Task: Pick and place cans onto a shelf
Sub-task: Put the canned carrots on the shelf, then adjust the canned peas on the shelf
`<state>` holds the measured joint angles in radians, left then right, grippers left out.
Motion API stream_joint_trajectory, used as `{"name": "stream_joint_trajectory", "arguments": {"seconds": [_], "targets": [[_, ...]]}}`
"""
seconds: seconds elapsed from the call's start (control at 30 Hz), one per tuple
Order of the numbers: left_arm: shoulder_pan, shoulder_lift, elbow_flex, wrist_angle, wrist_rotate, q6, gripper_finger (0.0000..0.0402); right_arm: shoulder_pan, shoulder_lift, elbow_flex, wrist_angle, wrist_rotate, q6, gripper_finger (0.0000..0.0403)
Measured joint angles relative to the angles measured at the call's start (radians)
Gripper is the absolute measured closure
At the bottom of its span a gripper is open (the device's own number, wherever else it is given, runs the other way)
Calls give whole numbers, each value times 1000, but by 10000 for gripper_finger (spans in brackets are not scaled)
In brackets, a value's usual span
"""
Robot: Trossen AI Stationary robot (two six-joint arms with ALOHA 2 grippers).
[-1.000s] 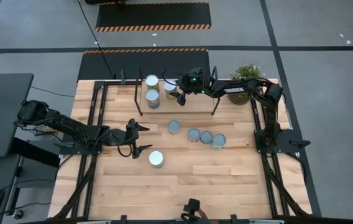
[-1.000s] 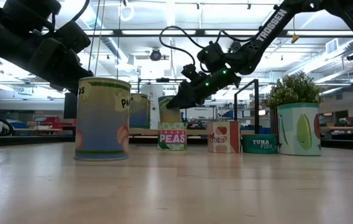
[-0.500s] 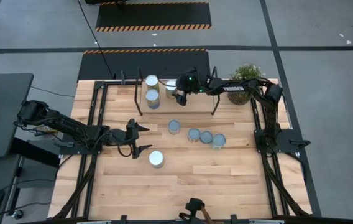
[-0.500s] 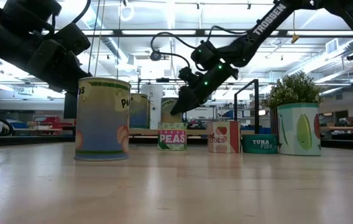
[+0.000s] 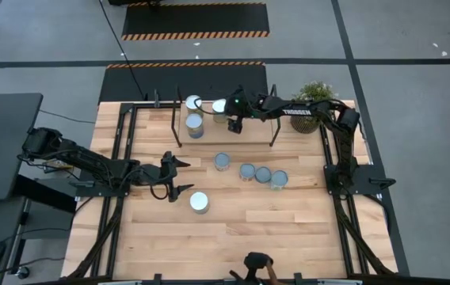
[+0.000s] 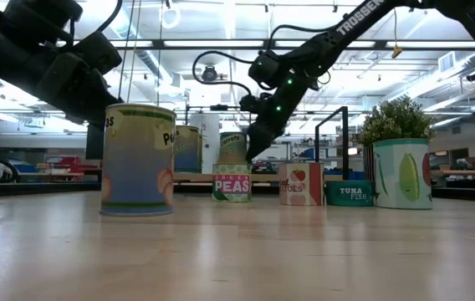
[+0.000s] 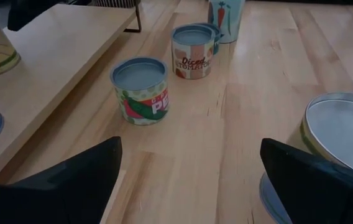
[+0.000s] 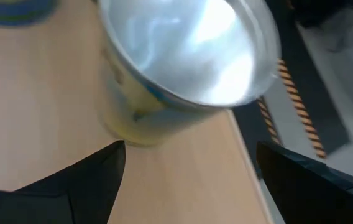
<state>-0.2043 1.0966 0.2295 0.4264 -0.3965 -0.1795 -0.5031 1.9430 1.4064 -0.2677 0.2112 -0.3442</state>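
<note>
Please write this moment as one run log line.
right gripper: open, beside can on shelf | left gripper: open, near table can

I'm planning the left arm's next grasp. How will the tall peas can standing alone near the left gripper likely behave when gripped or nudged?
The tall cylindrical tin can with a pale peas label looks rigid, so it should not deform. Its smooth, round sides may slip or twist in the left gripper. Being tall, it could tip if pushed high.

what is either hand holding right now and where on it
Nothing. The right hand is open beside a can standing on the shelf; the left hand is open over the table, empty.
</note>
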Motion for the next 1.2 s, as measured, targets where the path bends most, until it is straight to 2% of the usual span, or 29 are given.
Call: {"name": "stream_joint_trajectory", "arguments": {"seconds": [0.27, 0.37, 0.53, 0.83, 1.03, 1.2], "targets": [[0, 0, 0, -6, 0, -1, 12, 2, 0, 1, 53, 206, -1, 36], [0, 0, 0, -6, 0, -1, 12, -6, 0, 1, 107, 189, -21, 36], [0, 0, 0, -6, 0, -1, 12, -23, 0, 1, 187, 102, -26, 36], [0, 0, 0, -9, 0, -1, 12, -37, 0, 1, 235, 3, -15, 36], [0, 0, 0, -11, 0, -1, 12, -28, 0, 1, 229, 15, 3, 36], [0, 0, 0, -13, -1, -1, 12, 0, -4, 1, 140, 66, -9, 36]]}}
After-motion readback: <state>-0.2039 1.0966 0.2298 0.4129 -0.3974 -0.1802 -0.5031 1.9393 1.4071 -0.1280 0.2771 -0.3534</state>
